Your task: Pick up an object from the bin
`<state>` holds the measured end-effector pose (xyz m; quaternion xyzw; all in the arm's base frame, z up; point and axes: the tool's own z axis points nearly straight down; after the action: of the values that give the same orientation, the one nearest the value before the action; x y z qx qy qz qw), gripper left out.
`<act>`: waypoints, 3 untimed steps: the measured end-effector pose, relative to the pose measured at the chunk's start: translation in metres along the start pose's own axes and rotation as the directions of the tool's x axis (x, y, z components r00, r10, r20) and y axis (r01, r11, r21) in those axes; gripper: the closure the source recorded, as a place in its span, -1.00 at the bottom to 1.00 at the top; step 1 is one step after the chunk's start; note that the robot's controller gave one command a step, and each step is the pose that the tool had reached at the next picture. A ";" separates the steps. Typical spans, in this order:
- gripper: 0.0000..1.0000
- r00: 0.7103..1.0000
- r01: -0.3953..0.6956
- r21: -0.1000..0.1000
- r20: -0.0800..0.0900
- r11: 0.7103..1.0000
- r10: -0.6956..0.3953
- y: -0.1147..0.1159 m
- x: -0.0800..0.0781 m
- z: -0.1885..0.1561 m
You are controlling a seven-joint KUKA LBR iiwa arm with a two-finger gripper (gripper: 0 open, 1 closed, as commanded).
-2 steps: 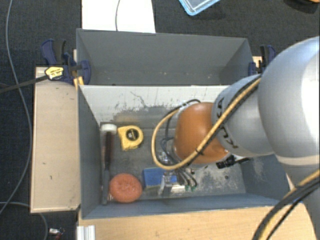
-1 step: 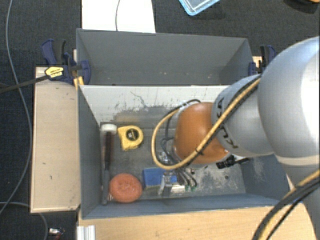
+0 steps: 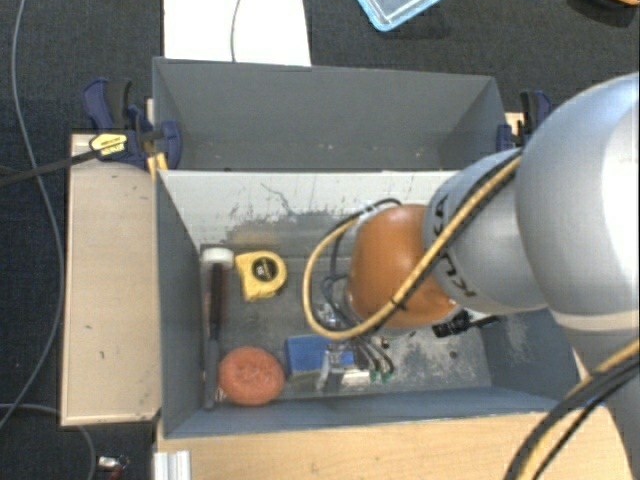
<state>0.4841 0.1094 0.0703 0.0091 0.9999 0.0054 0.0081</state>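
- Farthest left of the tool, a hammer (image 3: 212, 308) with a pale head is seen along the bin (image 3: 330, 118) wall, well apart.
- A reddish round ball (image 3: 250, 375) is seen left of the tool, just beside the hammer's handle.
- A yellow tape measure (image 3: 261, 274) is seen left of the tool and farther back.
- A blue block (image 3: 303, 353) is found just left of the tool; it is judged the likeliest pick.
- The tool (image 3: 350, 368) is seen low, near the floor; its state cannot be told.
- The grasp step is judged in hand; closing and a straight lift are called for.
- The near wall is judged the main hindrance, and the orange wrist cover (image 3: 390, 268) hides much.
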 end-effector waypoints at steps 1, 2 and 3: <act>1.00 0.999 0.044 0.001 0.000 0.999 -0.044 0.048 -0.023 -0.022; 1.00 0.998 0.060 0.002 -0.007 0.998 -0.060 0.032 -0.022 -0.095; 1.00 0.998 0.061 -0.001 0.007 0.998 -0.061 0.028 -0.035 -0.050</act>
<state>0.5188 0.1360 0.1213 -0.0213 0.9997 0.0058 0.0118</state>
